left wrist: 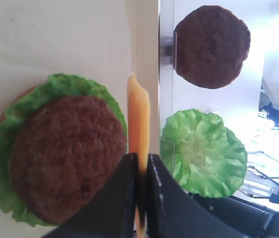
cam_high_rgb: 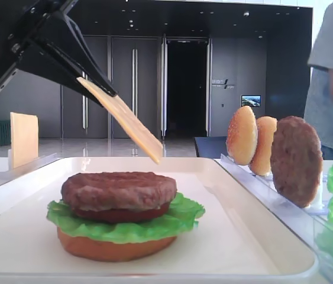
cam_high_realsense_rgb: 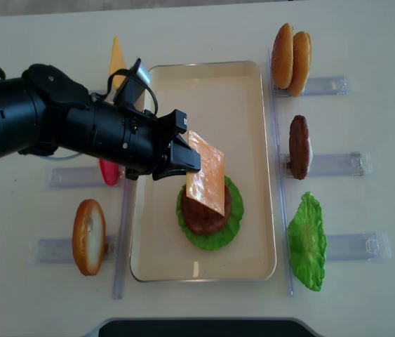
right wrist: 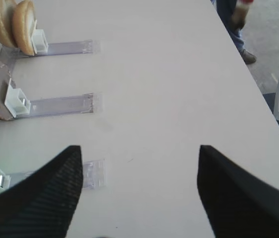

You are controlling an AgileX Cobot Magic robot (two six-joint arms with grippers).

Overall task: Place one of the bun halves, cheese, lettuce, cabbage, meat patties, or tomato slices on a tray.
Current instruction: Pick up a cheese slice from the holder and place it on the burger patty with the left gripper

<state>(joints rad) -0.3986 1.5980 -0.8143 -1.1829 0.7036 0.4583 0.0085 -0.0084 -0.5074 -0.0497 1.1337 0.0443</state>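
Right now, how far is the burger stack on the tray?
Done: bun half, lettuce, a red layer and meat patty are stacked on the tray. In hand: the left gripper holds the cheese tilted over the patty, not touching. Left: lower and release it. Right gripper is open and empty.

Low table-level view, overhead view, both sharing tray [cam_high_realsense_rgb: 264, 175]

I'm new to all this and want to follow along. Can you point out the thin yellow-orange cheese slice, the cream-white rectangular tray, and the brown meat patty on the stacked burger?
cheese slice [cam_high_realsense_rgb: 207, 173]: overhead view, middle of its flat face.
tray [cam_high_realsense_rgb: 215, 90]: overhead view, bare floor near the far end.
meat patty [cam_high_rgb: 119, 189]: low front view, its top surface.
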